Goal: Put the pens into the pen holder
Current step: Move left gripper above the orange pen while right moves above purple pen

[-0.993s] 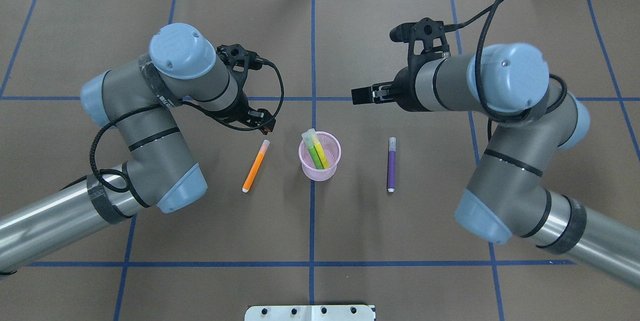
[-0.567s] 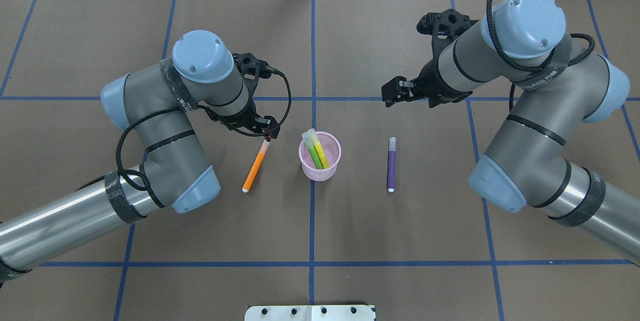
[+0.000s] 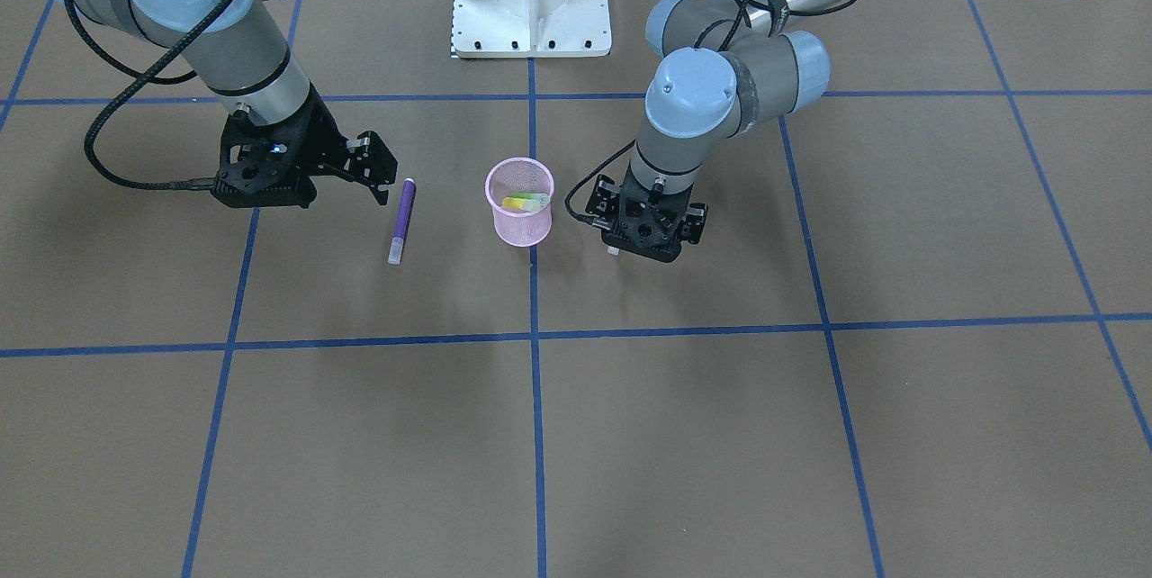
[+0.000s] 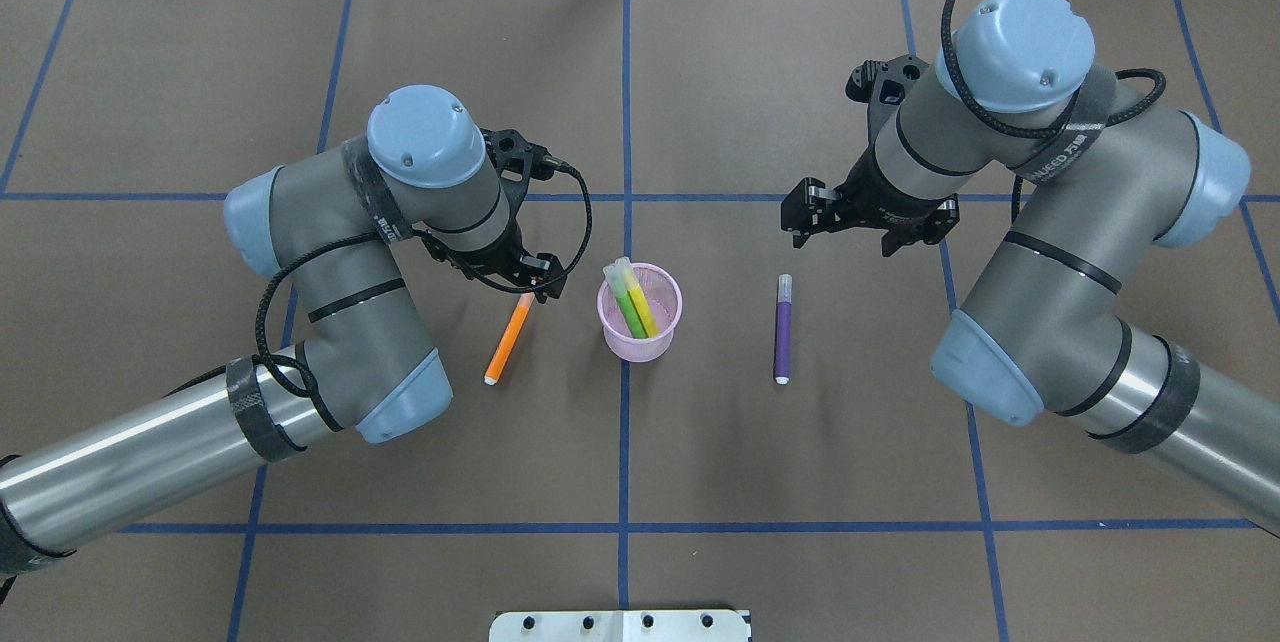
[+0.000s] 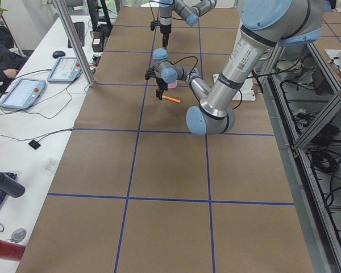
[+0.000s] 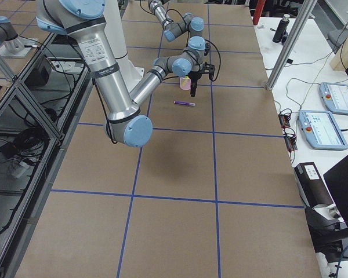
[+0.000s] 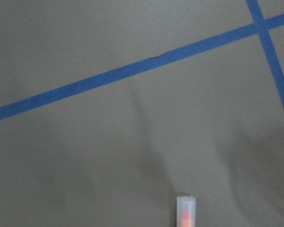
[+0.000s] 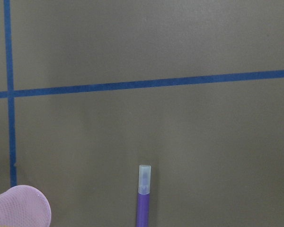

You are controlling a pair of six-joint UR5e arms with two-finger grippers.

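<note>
Pink wire-mesh pen holder (image 4: 612, 337) upright on brown paper table (image 4: 800, 482), between the two grippers and nearer the left gripper (image 4: 540, 288) than the right gripper (image 4: 798, 222). Holds a green pen (image 4: 628, 310) and a yellow pen (image 4: 647, 314), both leaning, whitish capped ends poking above the rim on the side away from the robot.

Orange pen (image 4: 506, 342) flat on the paper, partly under the left gripper. Whitish cap end tucked beneath the gripper, orange body running out from it toward the robot's base and a little away from the holder. Left gripper low over that cap, just beside the holder. Fingers wide apart, but largely under the wrist housing, so cannot tell whether touching the pen. Left wrist view: only the cap tip (image 7: 186, 213) at the bottom edge, with bare paper and blue tape lines beyond.

Right gripper above the table with jaws apart and nothing between them. Purple pen (image 4: 782, 332) flat on the paper near this gripper, on the robot's side of it and not touching, cap end closest to the fingers. Right wrist view: purple pen at bottom centre, holder rim in the bottom left corner, well apart from the pen.
</note>
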